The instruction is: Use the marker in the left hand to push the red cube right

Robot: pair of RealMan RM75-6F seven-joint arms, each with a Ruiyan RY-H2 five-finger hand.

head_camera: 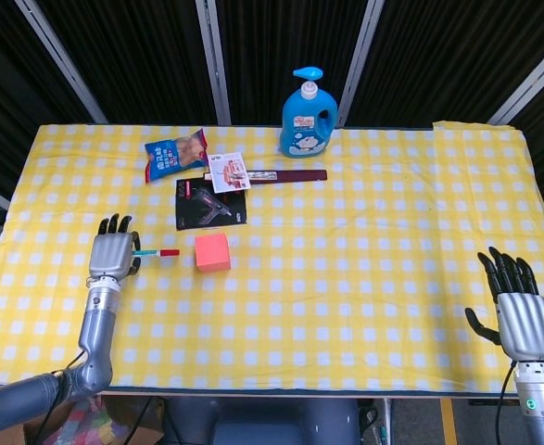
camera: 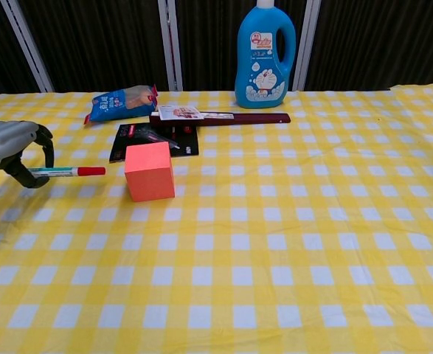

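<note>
The table (head_camera: 364, 278) is covered by a yellow-and-white checked cloth (camera: 290, 243) that reaches every visible edge. At the far side stands a blue detergent bottle (head_camera: 308, 113), upright, with a cartoon label. In front of it and to its left lies a long dark-red flat box (head_camera: 285, 175), with a white card (head_camera: 227, 172) resting over its left end. Just below the card sits a black blister pack (head_camera: 211, 204), and further left, near the far edge, a blue snack bag (head_camera: 175, 154) lies flat.

The right hand (head_camera: 520, 311) hovers at the near right corner, well apart from every object, fingers spread and holding nothing.

The left hand (head_camera: 110, 254) is at the middle of the left side, its fingers closed around the tail of the marker (head_camera: 157, 252). In the chest view the marker (camera: 63, 171) is pinched between thumb and fingers (camera: 45, 144) and held roughly level, red cap pointing toward the red cube (head_camera: 212, 251).

The red cube (camera: 149, 171) sits on the cloth just in front of the blister pack. The marker's red tip is near the cube's left face but apart from it; a gap of cloth shows between them in both views.
</note>
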